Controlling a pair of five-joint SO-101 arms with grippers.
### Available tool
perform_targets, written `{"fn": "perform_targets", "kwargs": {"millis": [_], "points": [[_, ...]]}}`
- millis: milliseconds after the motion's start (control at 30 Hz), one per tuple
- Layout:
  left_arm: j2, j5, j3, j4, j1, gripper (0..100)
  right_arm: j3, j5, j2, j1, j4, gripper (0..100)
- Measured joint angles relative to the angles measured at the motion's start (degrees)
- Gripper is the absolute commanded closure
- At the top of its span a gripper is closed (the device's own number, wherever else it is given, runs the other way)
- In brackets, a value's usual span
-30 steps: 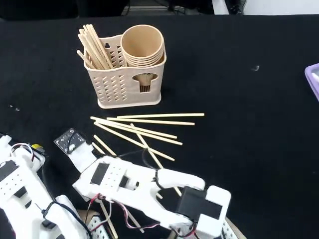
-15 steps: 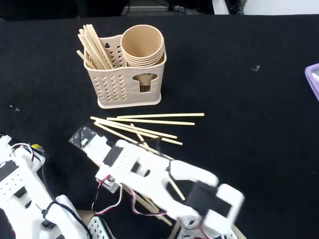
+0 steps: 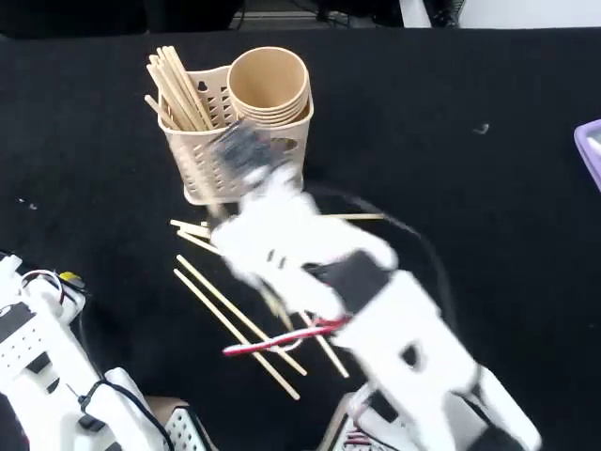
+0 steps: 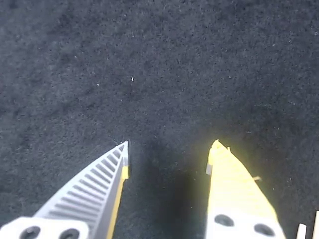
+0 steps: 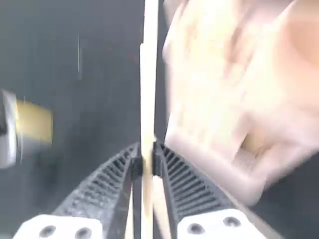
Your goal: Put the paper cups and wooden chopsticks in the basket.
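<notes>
The black table (image 3: 488,282) takes up nearly everything in sight, and across it the right arm (image 3: 376,310) reaches from the robot's side right up to the basket (image 3: 202,169), its forward end over the basket's front wall. The left arm (image 3: 38,376) sits well away from the basket, at the near corner of the table on the side where the chopsticks stand. The basket itself is a pale perforated plastic one with two compartments, standing upright on the table. One compartment holds the paper cups (image 3: 269,85), nested in a single stack with the open mouth up and their rims showing above the basket's wall. The other holds a bundle of wooden chopsticks (image 3: 178,89) standing on end and leaning outward from the cups. More loose chopsticks (image 3: 230,327) lie scattered flat on the table in front of the basket, between it and the robot, some crossing each other and some partly hidden under the right arm. At the table's edge, far off to the cups' side of the basket, a bit of something purple (image 3: 590,150) pokes in. The right gripper (image 5: 147,148) has its fingers pressed narrow onto two chopsticks held together, which run straight out past the fingertips just beside the basket's wall. The left gripper (image 4: 169,152) hangs over bare table with its fingers spread wide and nothing between them.
</notes>
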Motion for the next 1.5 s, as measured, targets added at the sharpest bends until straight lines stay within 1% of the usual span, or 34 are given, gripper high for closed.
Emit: {"fn": "perform_targets", "kwargs": {"millis": [67, 167, 267, 333, 367, 433, 600, 700, 800, 833, 967, 1033, 1200, 1333, 1400, 1433, 1500], "points": [[0.0, 0.0, 0.0, 0.0, 0.0, 74, 0.0, 0.0, -0.4, 2.2, -10.7, 98.8], [0.0, 0.0, 0.0, 0.0, 0.0, 74, 0.0, 0.0, 2.1, 3.0, -28.3, 98.8], [0.0, 0.0, 0.0, 0.0, 0.0, 74, 0.0, 0.0, 7.7, 2.9, -45.0, 98.8], [0.0, 0.0, 0.0, 0.0, 0.0, 74, -1.6, 0.2, 12.7, 3.0, -53.7, 98.7], [0.0, 0.0, 0.0, 0.0, 0.0, 74, -3.0, 0.3, 15.1, 3.2, -56.5, 98.7], [0.0, 0.0, 0.0, 0.0, 0.0, 74, -6.8, 0.4, 19.7, 3.3, -58.8, 98.7], [0.0, 0.0, 0.0, 0.0, 0.0, 74, -14.9, 0.4, 30.2, 3.3, -59.1, 98.7], [0.0, 0.0, 0.0, 0.0, 0.0, 74, -16.2, 0.5, 33.5, 3.9, -57.4, 98.3], [0.0, 0.0, 0.0, 0.0, 0.0, 74, -16.2, 0.5, 33.8, 4.1, -53.4, 97.7], [0.0, 0.0, 0.0, 0.0, 0.0, 74, -16.2, 0.5, 33.8, 4.1, -51.7, 95.4], [0.0, 0.0, 0.0, 0.0, 0.0, 74, -16.2, 0.5, 33.8, 4.1, -42.4, 78.3], [0.0, 0.0, 0.0, 0.0, 0.0, 74, -16.7, 0.5, 32.9, 4.1, -37.6, 76.1], [0.0, 0.0, 0.0, 0.0, 0.0, 74, -18.3, 0.5, 23.9, 4.1, -22.3, 78.3], [0.0, 0.0, 0.0, 0.0, 0.0, 74, -16.9, 0.5, 13.4, 4.1, -4.4, 78.2], [0.0, 0.0, 0.0, 0.0, 0.0, 74, -12.6, 0.5, 7.6, 4.0, 5.5, 78.1], [0.0, 0.0, 0.0, 0.0, 0.0, 74, -9.6, 0.5, 5.5, 2.9, 9.6, 78.0], [0.0, 0.0, 0.0, 0.0, 0.0, 74, -1.5, 0.5, 2.7, -0.7, 14.2, 77.9]]}}
